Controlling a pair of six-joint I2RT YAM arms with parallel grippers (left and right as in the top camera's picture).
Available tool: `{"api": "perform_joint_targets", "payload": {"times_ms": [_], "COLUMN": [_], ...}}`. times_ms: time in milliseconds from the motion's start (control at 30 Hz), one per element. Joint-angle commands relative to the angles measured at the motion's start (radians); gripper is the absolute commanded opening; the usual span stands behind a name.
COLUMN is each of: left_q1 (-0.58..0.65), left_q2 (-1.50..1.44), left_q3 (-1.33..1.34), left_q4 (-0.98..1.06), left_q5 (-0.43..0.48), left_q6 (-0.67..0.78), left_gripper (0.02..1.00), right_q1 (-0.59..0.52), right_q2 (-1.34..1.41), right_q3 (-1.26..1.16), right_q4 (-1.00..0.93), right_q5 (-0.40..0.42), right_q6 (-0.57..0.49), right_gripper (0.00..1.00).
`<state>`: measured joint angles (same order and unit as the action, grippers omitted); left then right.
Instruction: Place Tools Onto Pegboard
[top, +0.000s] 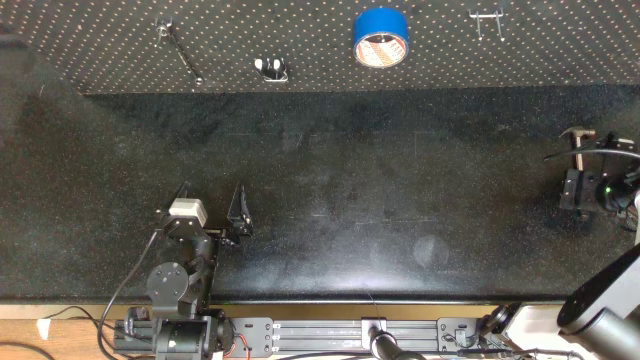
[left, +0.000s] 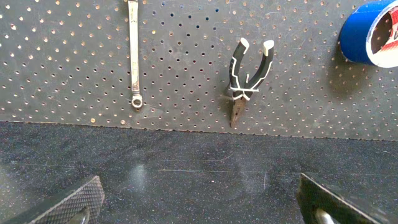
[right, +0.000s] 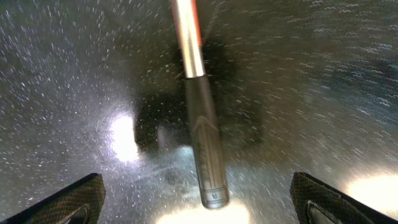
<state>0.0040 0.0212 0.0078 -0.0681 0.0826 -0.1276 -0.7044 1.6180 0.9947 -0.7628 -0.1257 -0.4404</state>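
Note:
A hammer (top: 577, 140) lies on the black table at the far right, its grey handle (right: 202, 137) pointing toward my right gripper (right: 199, 202). That gripper (top: 585, 190) hovers open just above the handle's end, one finger on each side of it, holding nothing. On the pegboard (top: 300, 30) hang a wrench (left: 134, 53), black-and-white pliers (left: 247, 78) and a roll of blue tape (top: 381, 38). My left gripper (left: 199, 199) stands open and empty near its base (top: 210, 203), facing the pegboard from well back.
A bare metal hook (top: 487, 20) sticks out of the pegboard at the upper right. The black mat (top: 380, 190) stretches between the two arms. Cables and a rail run along the table's front edge.

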Motion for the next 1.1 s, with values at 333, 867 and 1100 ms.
{"api": "perform_joint_targets", "payload": {"times_ms": [333,867,1100], "left_q1": [0.002,0.002,0.002], "left_q2": [-0.006,-0.006,-0.006], "left_q3": [-0.002,-0.002,-0.002], "left_q4": [-0.008,-0.008,-0.008], "left_q5": [-0.006,-0.006,-0.006], "left_q6": [0.006,0.006,0.006], "left_gripper": [0.996,0.996,0.998], "right_q1": [-0.002,-0.002,0.007], "right_q2": [0.103,0.142,-0.145], "right_q3": [0.001,-0.009,-0.009], "right_q4": [0.02,0.055,0.087], "right_q5": [0.033,0.062,-0.346], "right_q6": [-0.205,-0.204,-0.019], "right_gripper": [0.978,0.077,0.075]}}
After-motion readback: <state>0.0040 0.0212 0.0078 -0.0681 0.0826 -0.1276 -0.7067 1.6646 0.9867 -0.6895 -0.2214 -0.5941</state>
